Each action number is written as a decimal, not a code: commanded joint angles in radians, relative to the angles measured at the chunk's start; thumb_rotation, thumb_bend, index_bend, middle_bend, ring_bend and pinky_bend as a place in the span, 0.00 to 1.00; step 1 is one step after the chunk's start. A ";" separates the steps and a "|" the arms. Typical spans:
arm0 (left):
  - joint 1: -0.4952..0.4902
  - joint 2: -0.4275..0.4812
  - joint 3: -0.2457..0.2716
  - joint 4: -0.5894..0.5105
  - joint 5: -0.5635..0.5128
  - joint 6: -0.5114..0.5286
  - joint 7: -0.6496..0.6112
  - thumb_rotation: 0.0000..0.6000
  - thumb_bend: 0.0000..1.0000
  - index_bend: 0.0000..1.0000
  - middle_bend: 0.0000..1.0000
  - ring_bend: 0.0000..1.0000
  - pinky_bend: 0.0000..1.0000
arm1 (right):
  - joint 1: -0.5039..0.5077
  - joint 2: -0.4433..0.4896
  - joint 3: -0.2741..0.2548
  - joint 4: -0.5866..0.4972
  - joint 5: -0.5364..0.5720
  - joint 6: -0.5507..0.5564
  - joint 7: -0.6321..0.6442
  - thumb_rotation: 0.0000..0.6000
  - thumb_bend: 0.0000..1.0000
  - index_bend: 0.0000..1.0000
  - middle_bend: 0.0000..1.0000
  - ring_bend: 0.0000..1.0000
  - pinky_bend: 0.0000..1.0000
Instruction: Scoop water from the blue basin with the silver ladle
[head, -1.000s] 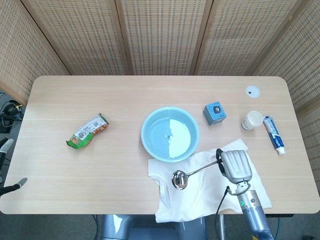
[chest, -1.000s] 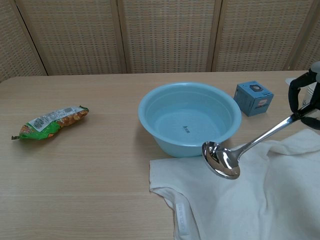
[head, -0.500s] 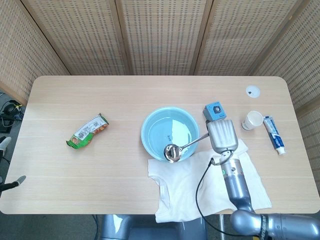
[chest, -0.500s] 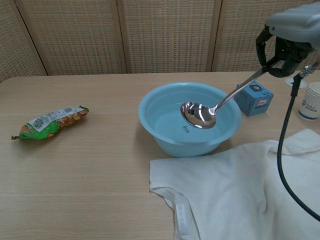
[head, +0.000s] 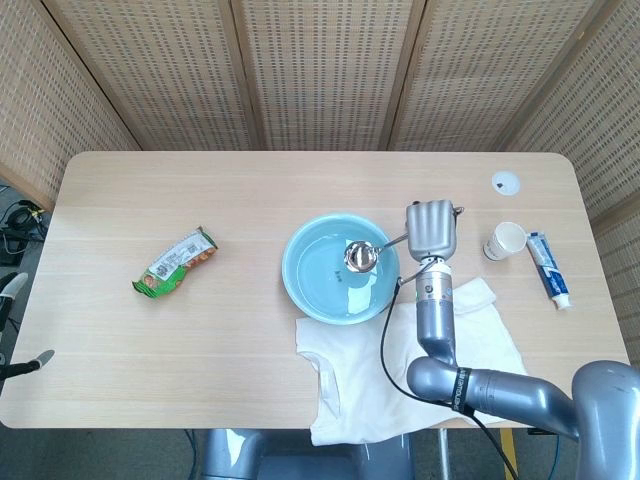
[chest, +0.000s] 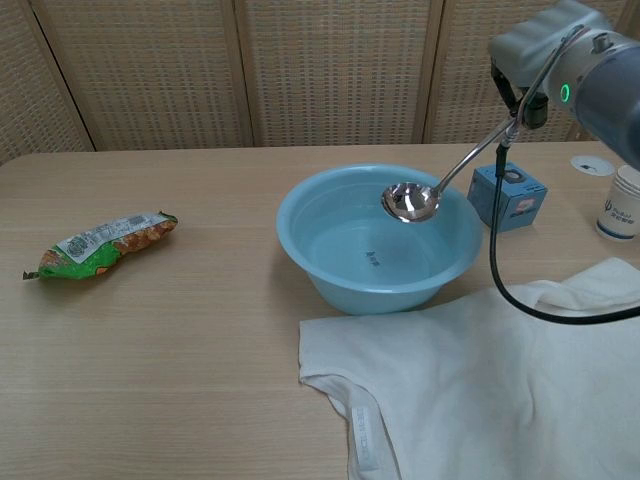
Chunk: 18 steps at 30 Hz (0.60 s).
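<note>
The blue basin stands mid-table with water in it. My right hand is raised above the basin's right rim and grips the handle of the silver ladle. The ladle's bowl hangs over the water, right of the basin's centre, above the surface. My left hand shows only at the left edge of the head view.
A white cloth lies in front of the basin. A snack packet sits at the left. A blue box, paper cup, toothpaste tube and white lid occupy the right side.
My right hand has lifted the ladle off the cloth and carried it back and left, so its bowl now hangs over the basin's water.
</note>
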 joint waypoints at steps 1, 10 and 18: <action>-0.004 -0.004 -0.002 -0.001 0.001 -0.002 -0.004 1.00 0.00 0.00 0.00 0.00 0.00 | 0.030 -0.060 -0.039 0.074 0.007 0.016 -0.036 1.00 0.78 0.72 1.00 1.00 1.00; -0.010 -0.006 -0.001 0.014 -0.003 -0.015 -0.026 1.00 0.00 0.00 0.00 0.00 0.00 | 0.076 -0.171 -0.140 0.257 -0.081 0.032 -0.128 1.00 0.78 0.72 1.00 1.00 1.00; -0.011 -0.005 -0.002 0.018 -0.009 -0.018 -0.035 1.00 0.00 0.00 0.00 0.00 0.00 | 0.080 -0.230 -0.180 0.348 -0.129 0.032 -0.196 1.00 0.78 0.72 1.00 1.00 1.00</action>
